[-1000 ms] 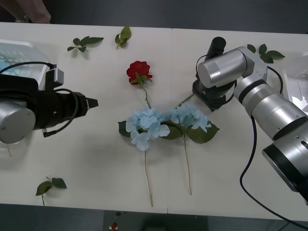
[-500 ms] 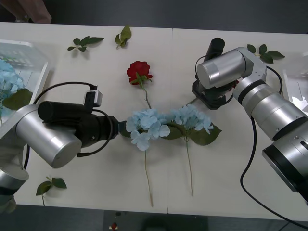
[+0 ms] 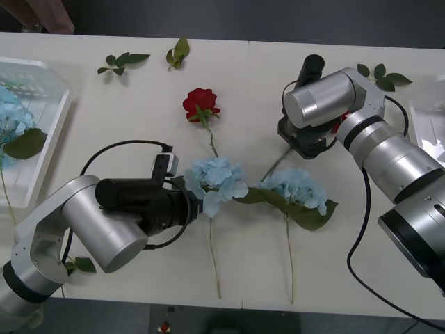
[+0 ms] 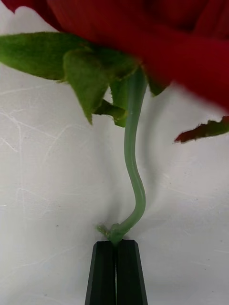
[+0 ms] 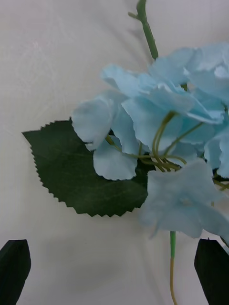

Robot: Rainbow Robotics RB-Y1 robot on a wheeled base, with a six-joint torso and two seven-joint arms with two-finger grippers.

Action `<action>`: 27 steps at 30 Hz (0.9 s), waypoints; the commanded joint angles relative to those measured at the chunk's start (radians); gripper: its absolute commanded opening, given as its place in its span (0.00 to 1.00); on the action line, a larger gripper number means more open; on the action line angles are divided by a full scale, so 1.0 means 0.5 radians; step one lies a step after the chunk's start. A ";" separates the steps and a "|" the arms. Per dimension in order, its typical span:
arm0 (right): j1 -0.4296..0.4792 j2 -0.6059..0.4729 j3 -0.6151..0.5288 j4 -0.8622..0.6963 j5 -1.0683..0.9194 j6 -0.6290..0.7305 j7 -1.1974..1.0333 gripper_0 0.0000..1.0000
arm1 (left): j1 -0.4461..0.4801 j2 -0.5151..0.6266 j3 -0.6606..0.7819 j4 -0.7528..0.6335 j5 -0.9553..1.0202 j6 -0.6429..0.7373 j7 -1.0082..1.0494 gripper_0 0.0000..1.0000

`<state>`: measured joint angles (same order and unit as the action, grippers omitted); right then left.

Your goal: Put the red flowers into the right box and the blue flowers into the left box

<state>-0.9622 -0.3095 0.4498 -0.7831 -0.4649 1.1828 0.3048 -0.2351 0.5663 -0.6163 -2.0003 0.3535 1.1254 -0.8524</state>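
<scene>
Blue flowers [image 3: 8, 118] partly in left box [image 3: 54, 124] | two on worktop [image 3: 125, 97] | left gripper [image 5: 114, 259] wide at one head [image 3: 215, 182] | right gripper [image 4: 116, 245] pinching rose stem [image 4: 135, 190] | another rose [image 3: 200, 104] loose; about half left

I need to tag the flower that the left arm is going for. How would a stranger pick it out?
On the table, near the middle, two blue flowers lie side by side. It is the one at the open left gripper, below the loose red rose; the other lies farther right.
</scene>
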 commanded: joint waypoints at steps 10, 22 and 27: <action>-0.162 -0.025 -0.194 -0.265 0.059 0.328 0.001 0.00 | -0.254 -0.132 -0.234 0.120 -0.106 -0.014 0.189 1.00; -0.162 -0.154 -0.304 -0.621 0.049 0.601 0.059 0.00 | -0.361 -0.234 -0.332 0.423 -0.136 -0.100 0.223 1.00; -0.162 -0.203 -0.409 -0.732 0.046 0.727 0.243 0.00 | -0.361 -0.234 -0.357 0.439 -0.139 -0.106 0.232 1.00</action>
<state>-1.0032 -0.3869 0.2932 -1.0992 -0.4402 1.5282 0.3188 -0.4006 0.4524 -0.7968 -1.7692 0.2943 1.0789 -0.7629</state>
